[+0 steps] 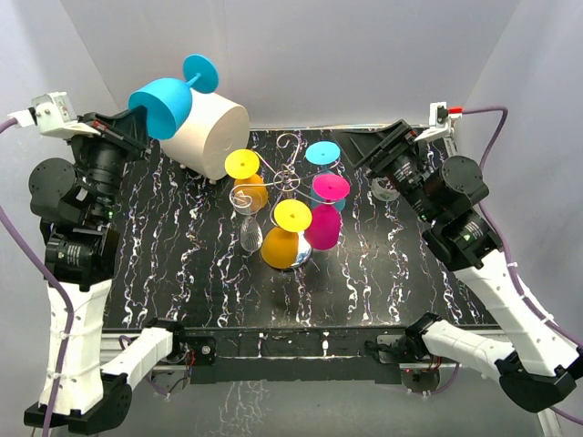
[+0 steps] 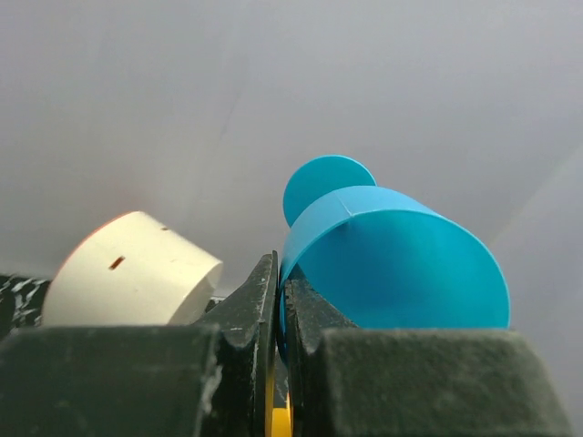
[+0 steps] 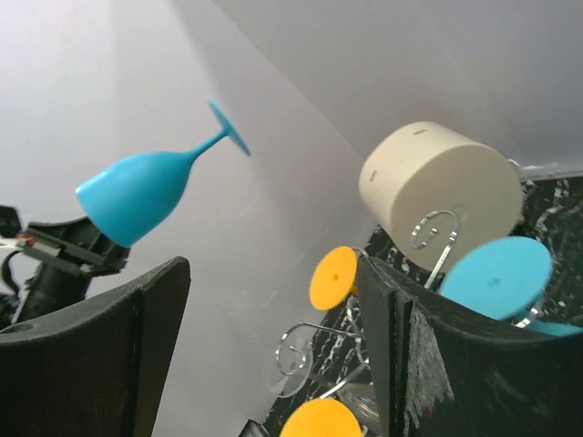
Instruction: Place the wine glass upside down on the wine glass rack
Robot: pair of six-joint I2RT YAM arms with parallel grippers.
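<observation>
The blue wine glass point(image 1: 164, 103) hangs high above the table's back left corner. It is tilted, with its foot pointing up and away and its mouth toward my left gripper point(image 1: 137, 116). That gripper point(image 2: 281, 273) is shut on the glass's rim point(image 2: 392, 264), one finger inside the bowl and one outside. The wine glass rack point(image 1: 290, 173), a thin silver wire stand, rises at the table's middle. Yellow point(image 1: 244, 178), magenta point(image 1: 325, 215) and cyan point(image 1: 323, 154) glasses hang on it upside down. My right gripper point(image 1: 369, 155) is open and empty just right of the rack. Its view shows the blue glass point(image 3: 137, 196) and a wire spiral point(image 3: 298, 350) of the rack.
A big cream cylinder point(image 1: 215, 137) lies on its side at the back left, right behind the held glass. A clear glass point(image 1: 250, 233) hangs low on the rack's left side. The black marbled table point(image 1: 182, 264) is ringed by white walls.
</observation>
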